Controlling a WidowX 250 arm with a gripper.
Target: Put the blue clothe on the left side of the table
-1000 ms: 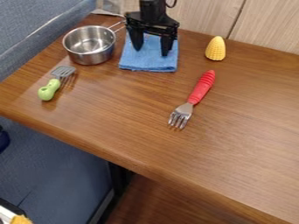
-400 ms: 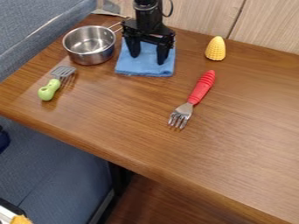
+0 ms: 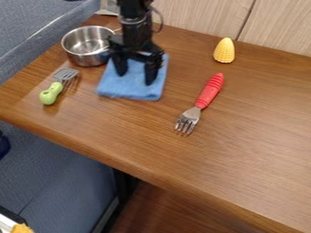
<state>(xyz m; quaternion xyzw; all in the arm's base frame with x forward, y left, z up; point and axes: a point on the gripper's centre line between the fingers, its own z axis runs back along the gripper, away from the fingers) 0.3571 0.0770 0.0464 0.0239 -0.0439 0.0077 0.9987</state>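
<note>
Camera view | claw is standing wide open on the blue cloth, pinching nothing | cloth is lying flat near the pot, toward the left of the table | job is looking partly done; sliding farther and lifting off are maybe remaining

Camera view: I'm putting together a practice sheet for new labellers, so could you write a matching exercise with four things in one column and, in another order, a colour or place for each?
Things
1. Blue cloth
2. Toy corn
3. Fork
4. Spatula

Colours and places
A. Red handle, metal prongs
B. Green handle, in front of the metal pot
C. Directly below the end effector
D. Yellow, standing near the wood panels

Right pairs: 1-C, 2-D, 3-A, 4-B
</note>
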